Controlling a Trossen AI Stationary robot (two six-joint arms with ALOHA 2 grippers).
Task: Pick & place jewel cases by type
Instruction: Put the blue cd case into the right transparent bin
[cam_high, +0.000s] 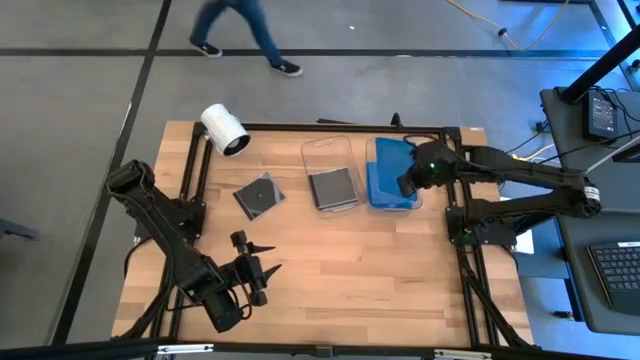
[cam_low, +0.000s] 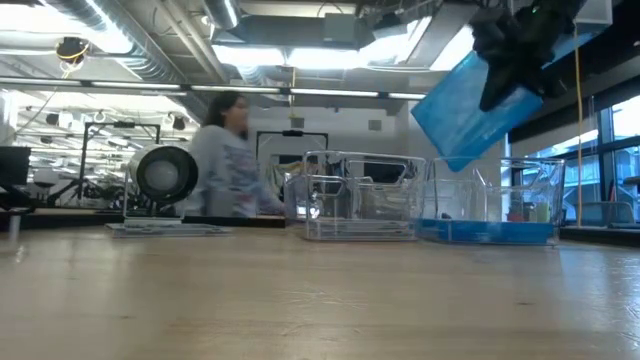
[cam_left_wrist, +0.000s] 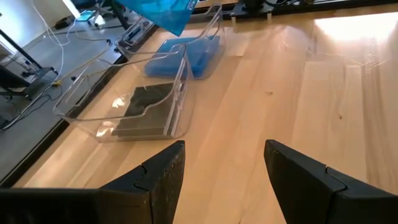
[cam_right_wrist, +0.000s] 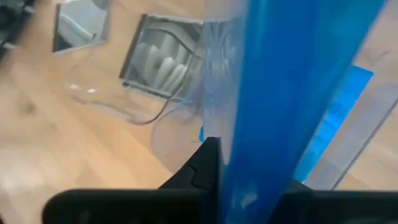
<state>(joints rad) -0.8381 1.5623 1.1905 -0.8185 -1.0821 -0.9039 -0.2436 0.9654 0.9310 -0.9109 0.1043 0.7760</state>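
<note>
Right claw clamped on blue jewel case, held tilted above blue-filled tub near far right desk edge, likely for sorting. Dark case lay loose mid-desk. Left claw half open near front edge, waiting.

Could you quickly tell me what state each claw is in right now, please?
Left claw: open, empty, above the bare table.
Right claw: shut on a blue jewel case, raised over the tub holding blue cases.
</note>
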